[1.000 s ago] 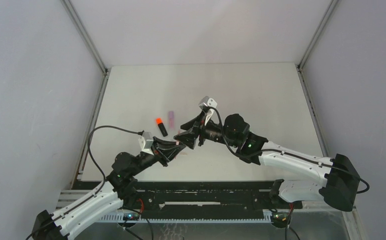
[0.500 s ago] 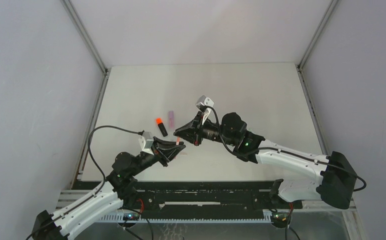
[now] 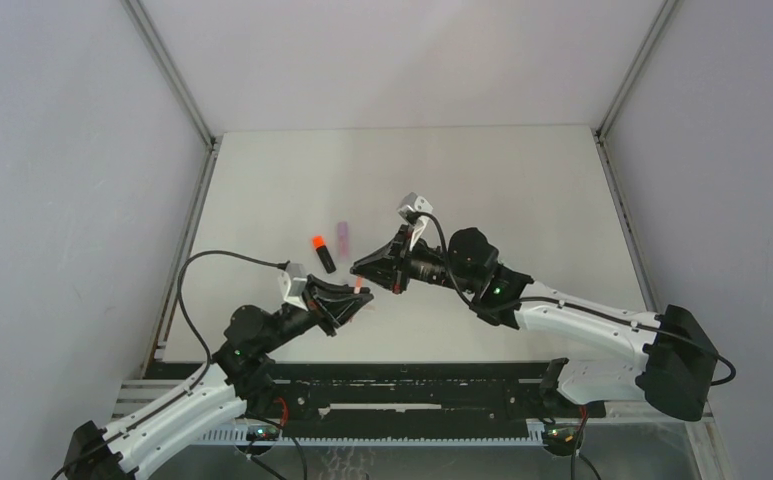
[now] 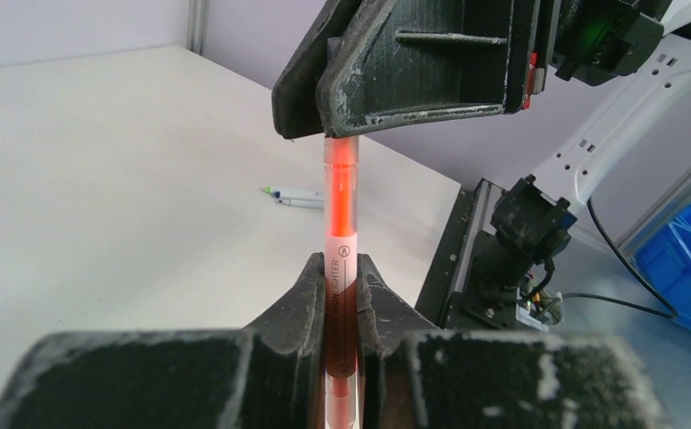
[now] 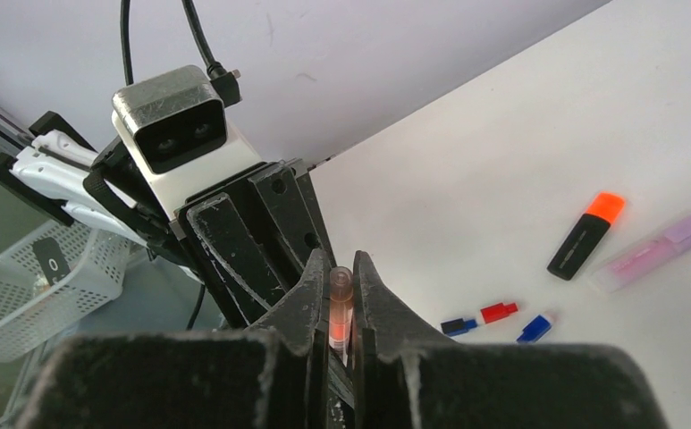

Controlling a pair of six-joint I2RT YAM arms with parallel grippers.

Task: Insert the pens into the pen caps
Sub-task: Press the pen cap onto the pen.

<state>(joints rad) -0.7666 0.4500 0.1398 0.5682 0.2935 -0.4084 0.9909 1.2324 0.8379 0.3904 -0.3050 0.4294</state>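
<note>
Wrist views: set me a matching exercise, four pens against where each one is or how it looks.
Things:
1. red pen
2. black highlighter
3. lilac highlighter
4. pale pen

States:
A. lies on the table, orange end
B. off the table, clamped by the left gripper and the right gripper
C. lies on the table, greenish tip
D. lies on the table beside the black one

Pairs: 1-B, 2-A, 3-D, 4-C

Seemingly "HIGHLIGHTER" and circled "A" on the red pen (image 4: 341, 210); "0" on basket tag (image 5: 51, 259)
</note>
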